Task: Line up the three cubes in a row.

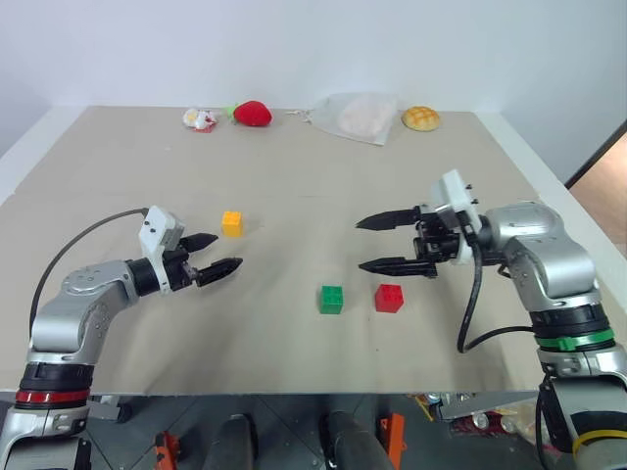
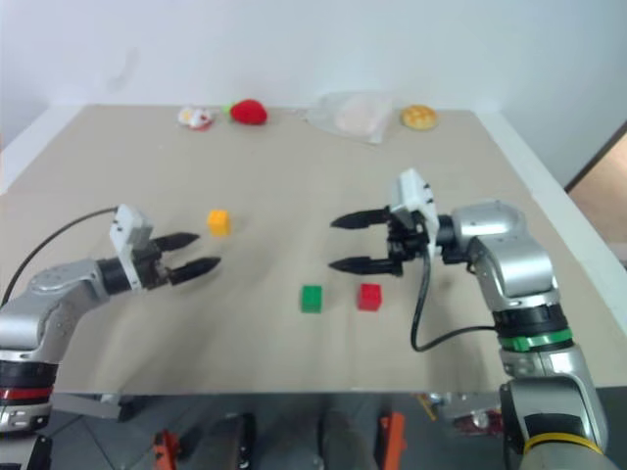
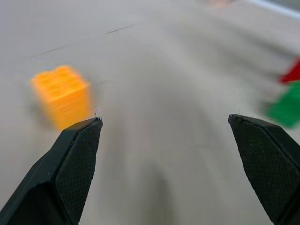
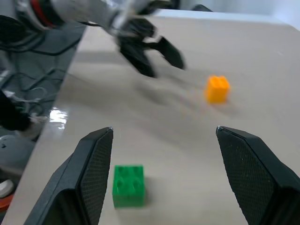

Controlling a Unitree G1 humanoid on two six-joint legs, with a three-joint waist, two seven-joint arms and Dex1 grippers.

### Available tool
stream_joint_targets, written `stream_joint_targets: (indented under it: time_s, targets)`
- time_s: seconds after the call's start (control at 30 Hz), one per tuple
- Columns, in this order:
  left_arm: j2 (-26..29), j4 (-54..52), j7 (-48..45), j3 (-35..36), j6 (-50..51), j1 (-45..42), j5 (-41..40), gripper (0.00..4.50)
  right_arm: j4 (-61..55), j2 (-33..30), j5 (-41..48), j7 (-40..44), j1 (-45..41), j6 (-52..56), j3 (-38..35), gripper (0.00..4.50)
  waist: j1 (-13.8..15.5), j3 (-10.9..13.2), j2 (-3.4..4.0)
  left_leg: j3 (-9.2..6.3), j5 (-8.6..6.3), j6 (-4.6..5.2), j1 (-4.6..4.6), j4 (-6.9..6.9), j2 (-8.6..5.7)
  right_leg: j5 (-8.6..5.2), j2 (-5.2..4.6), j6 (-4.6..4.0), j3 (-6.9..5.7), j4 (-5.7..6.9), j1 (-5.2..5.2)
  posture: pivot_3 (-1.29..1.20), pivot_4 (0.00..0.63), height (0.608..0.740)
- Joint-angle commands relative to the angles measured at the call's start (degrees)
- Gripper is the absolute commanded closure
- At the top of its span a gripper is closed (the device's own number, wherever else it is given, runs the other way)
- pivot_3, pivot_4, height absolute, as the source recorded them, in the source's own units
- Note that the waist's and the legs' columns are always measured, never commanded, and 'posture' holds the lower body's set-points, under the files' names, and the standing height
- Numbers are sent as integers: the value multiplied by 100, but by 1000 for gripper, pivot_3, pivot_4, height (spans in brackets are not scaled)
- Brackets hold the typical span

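With green cube (image 1: 331, 299) and red cube (image 1: 389, 298) already side by side, the empty, spread left hand (image 1: 219, 254) should straddle the orange cube (image 1: 231, 223) squarely, then carry it across the counter (image 1: 294, 176) beside green; right hand (image 1: 388, 243) hangs spread, empty.

My left gripper (image 1: 219, 253) points toward my right gripper (image 1: 386, 244); both are empty, jaws spread wide, their fingertips facing each other across a gap.
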Motion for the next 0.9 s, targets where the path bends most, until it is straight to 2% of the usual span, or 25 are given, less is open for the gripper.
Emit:
stream_joint_targets:
  time_s: [0.03,0.3,0.57,0.77,0.87,0.9]
  targets:
    - [-139,443,150,-82,-475,-289,293,40,182,98,-146,2,-178,-273,45,845,8,0,0,0,0,0,0,-1,0,-1,0,1,0,0,0,0,150,739]
    - [-670,1439,530,-224,-968,-900,678,40,100,153,-70,-93,-42,-269,-80,845,26,-1,-1,-4,0,-1,-10,3,-3,2,0,7,-2,0,-4,0,150,739]
    - [-1073,2739,1311,-314,-1326,-1755,1209,40,-96,137,2,-317,195,-253,-221,845,15,-1,-2,-4,0,-1,-8,6,-5,18,0,33,1,1,0,0,150,739]
    - [-1317,3217,1556,-371,-1506,-2079,1443,40,-164,151,-6,-430,297,-257,-257,845,19,-1,-2,-7,0,-1,-10,4,-6,18,1,36,-1,1,-1,0,150,739]
    - [-1408,3283,1596,-370,-1555,-2127,1474,760,-188,146,-12,-477,340,-264,-268,845,18,-1,-2,-7,0,-1,-11,4,-7,19,0,37,-1,0,-1,0,150,739]
    - [-1417,3272,1596,-374,-1566,-2117,1476,1178,-189,143,-12,-492,347,-265,-269,845,13,-1,-2,-7,0,-1,-10,5,-7,19,0,37,0,1,-1,0,150,739]
